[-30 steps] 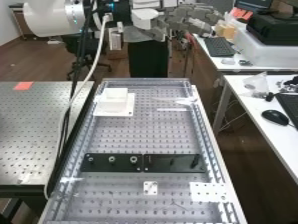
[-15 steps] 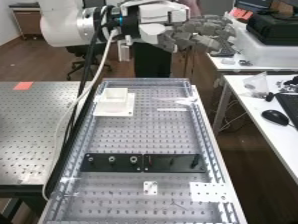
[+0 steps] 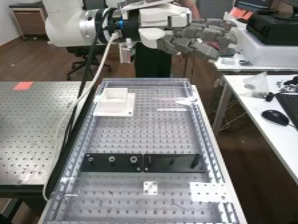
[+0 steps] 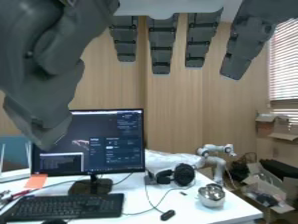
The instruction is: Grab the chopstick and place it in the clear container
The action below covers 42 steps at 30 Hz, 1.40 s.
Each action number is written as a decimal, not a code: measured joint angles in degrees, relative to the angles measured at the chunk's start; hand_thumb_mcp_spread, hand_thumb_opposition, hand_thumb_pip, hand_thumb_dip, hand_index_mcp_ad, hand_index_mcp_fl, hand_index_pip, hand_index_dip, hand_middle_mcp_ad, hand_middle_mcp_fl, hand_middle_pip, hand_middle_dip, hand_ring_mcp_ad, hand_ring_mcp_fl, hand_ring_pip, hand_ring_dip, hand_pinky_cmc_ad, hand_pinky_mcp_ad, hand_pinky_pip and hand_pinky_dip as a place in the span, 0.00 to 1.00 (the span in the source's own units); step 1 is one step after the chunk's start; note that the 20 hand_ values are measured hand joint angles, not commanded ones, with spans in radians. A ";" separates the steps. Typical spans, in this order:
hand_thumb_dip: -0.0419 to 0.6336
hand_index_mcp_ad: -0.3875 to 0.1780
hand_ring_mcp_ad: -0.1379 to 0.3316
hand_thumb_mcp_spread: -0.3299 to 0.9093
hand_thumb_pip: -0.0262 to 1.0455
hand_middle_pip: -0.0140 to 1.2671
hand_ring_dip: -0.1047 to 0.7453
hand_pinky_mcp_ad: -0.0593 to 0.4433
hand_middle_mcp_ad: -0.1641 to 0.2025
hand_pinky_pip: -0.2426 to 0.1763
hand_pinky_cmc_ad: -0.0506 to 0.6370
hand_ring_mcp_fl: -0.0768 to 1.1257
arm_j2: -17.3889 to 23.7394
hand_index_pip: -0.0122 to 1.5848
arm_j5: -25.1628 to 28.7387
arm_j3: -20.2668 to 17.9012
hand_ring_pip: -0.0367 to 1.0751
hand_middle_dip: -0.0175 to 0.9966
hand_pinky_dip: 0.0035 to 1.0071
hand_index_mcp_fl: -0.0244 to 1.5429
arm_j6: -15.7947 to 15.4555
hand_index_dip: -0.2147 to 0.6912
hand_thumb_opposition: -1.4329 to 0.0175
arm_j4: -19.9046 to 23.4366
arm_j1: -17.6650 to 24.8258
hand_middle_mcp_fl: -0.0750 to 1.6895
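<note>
- High view: arm (image 3: 70, 25) enters at upper left; hand (image 3: 193, 37) is raised beyond the far end of the perforated worktop (image 3: 133, 140), toward the view's right.
- Fingers open: extended and fairly straight. Wrist view agrees, with the fingers (image 4: 161, 47) straight and gaps between them; the thumb (image 4: 50, 70) appears large, close to the camera.
- Task items, high view: thin white strip (image 3: 171, 109), possibly the chopstick, lies crosswise near the worktop's far end, toward the right rail. Just beside it, a clear plastic piece (image 3: 189, 101); cannot tell whether this is the clear container.
- High view, same worktop: open white square box (image 3: 114, 101) on a white plate (image 3: 126, 111) at far left; two black plates (image 3: 110, 162) end to end across the middle, with small fittings on top. Nearer the camera, a small white plate (image 3: 150, 188) and a larger white perforated plate (image 3: 208, 192).
- High view, right side worktop: mouse (image 3: 274, 117) and a clear crumpled bag (image 3: 255, 84).
- Wrist view, room side: lit monitor (image 4: 120, 142), black keyboard (image 4: 66, 206) in front of it, headphones (image 4: 176, 175) beside it. Shiny metal pot (image 4: 211, 196) near the headphones; small white robot arm (image 4: 216, 156) behind the pot. Window blind (image 4: 284, 60) beside the wood-panelled wall (image 4: 179, 105).
</note>
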 joint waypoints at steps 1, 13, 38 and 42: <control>0.20 0.53 0.64 0.27 0.78 0.12 0.39 0.76 0.64 0.43 0.67 0.08 0.00 0.06 0.06 -0.03 0.14 0.33 0.27 0.04 0.02 0.37 0.41 -0.05 0.06 0.09; 0.21 0.53 0.62 0.25 0.83 0.12 0.38 0.77 0.67 0.44 0.67 0.08 -0.74 0.06 -1.26 1.23 0.14 0.33 0.27 0.04 -0.03 0.34 0.40 -1.24 0.39 0.11; 0.22 0.54 0.62 0.26 0.83 0.12 0.38 0.77 0.68 0.44 0.67 0.08 0.35 0.07 -0.04 0.36 0.14 0.33 0.28 0.04 -1.38 0.34 0.39 0.72 0.76 0.11; 0.22 0.53 0.62 0.26 0.83 0.12 0.38 0.77 0.67 0.44 0.67 0.08 0.50 0.07 0.25 0.21 0.14 0.33 0.28 0.04 -1.27 0.33 0.39 0.59 0.86 0.11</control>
